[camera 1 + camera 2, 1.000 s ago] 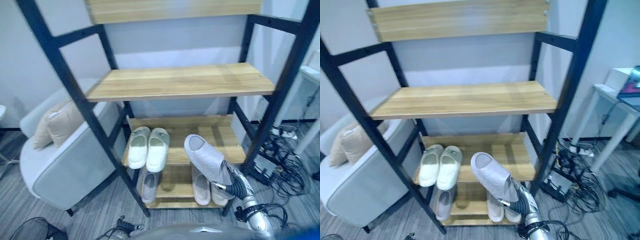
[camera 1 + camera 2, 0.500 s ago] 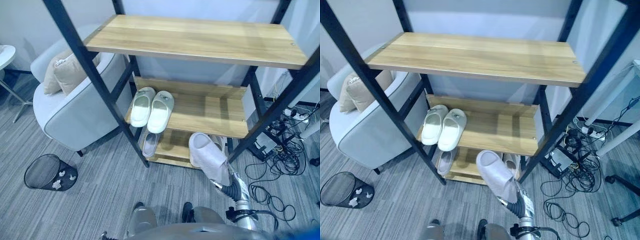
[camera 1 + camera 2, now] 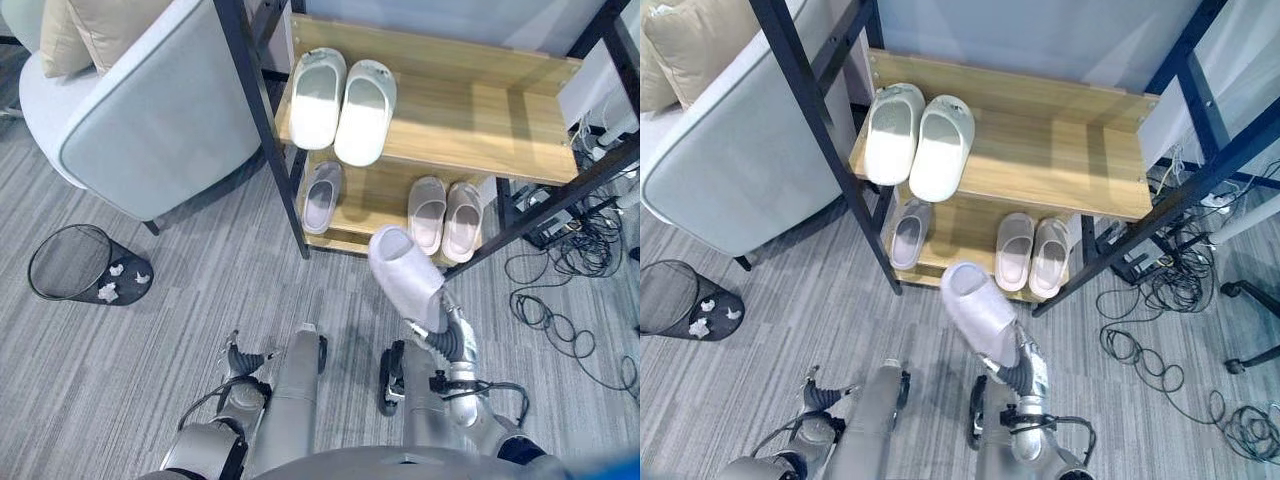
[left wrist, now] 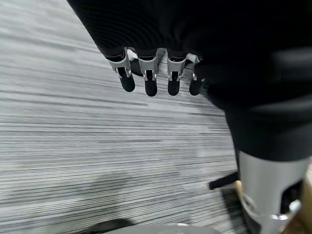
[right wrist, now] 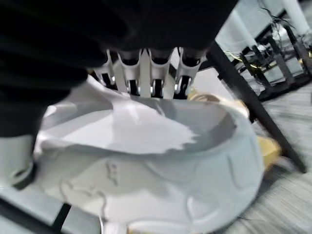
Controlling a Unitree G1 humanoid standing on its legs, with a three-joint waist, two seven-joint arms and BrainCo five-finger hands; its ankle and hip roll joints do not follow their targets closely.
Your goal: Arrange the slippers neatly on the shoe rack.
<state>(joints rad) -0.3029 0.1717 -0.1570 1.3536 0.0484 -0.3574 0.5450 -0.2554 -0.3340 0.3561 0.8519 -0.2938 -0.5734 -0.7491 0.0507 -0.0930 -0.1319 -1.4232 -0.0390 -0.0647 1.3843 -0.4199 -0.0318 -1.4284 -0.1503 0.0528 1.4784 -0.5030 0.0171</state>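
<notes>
1. The grey slipper is up in the air, held by the right hand. It hangs over the floor, just in front of the shoe rack.
2. The right hand's fingers are curled round the slipper's toe end. Its heel points up toward the rack.
3. The slipper looks light and squishy, like foam. I think the toe end is a good place to hold it, but a hard squeeze could bend it.
4. On the bottom shelf one grey slipper lies alone on the left. A pair lies on the right. Two white slippers sit side by side on the shelf above.
5. The left hand hangs low over the floor with its fingers open, holding nothing.
6. The thumb of the right hand is hidden behind the slipper.
</notes>
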